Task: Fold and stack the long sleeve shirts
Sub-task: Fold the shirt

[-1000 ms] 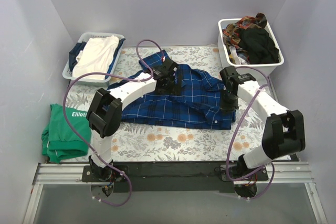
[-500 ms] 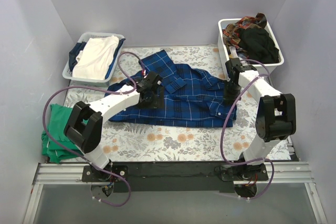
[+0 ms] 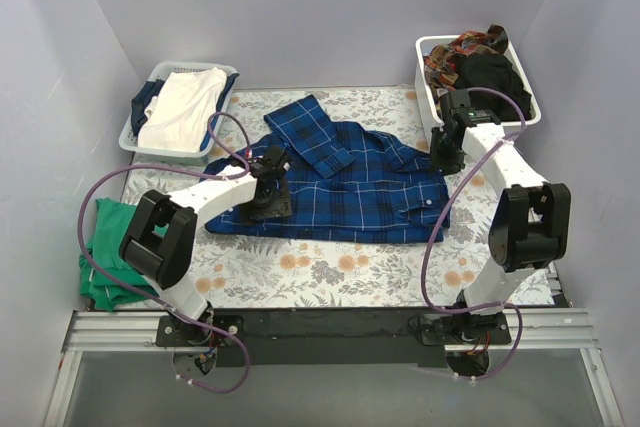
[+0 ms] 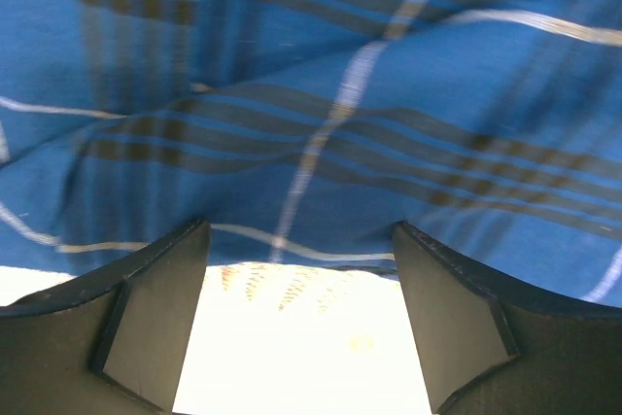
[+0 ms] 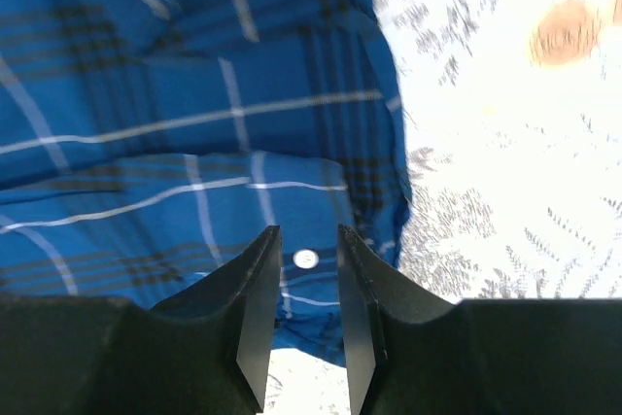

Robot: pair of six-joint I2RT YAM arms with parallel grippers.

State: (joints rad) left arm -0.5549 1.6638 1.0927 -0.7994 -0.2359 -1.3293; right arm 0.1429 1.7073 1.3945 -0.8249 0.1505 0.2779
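A dark blue plaid long sleeve shirt [image 3: 350,182] lies spread on the floral table cloth [image 3: 330,267], one sleeve folded across its upper left. My left gripper [image 3: 270,199] hovers low over the shirt's left front edge. It is open, and in the left wrist view the hem [image 4: 321,143] lies just beyond the left gripper [image 4: 301,279], with bare table cloth between the fingers. My right gripper [image 3: 446,155] hangs above the shirt's right edge. In the right wrist view the right gripper [image 5: 307,232] is open with a narrow gap, empty, above a white button [image 5: 305,259].
A folded green garment [image 3: 118,252] lies at the table's left edge. A white basket [image 3: 142,132] at the back left holds white and blue cloth. Another white basket [image 3: 432,87] at the back right is piled with dark and patterned clothes.
The right gripper has opened, let go of the shirt's right edge and pulled back toward the rear basket. The left gripper has slid left and nearer across the shirt. The shirt now lies flatter.
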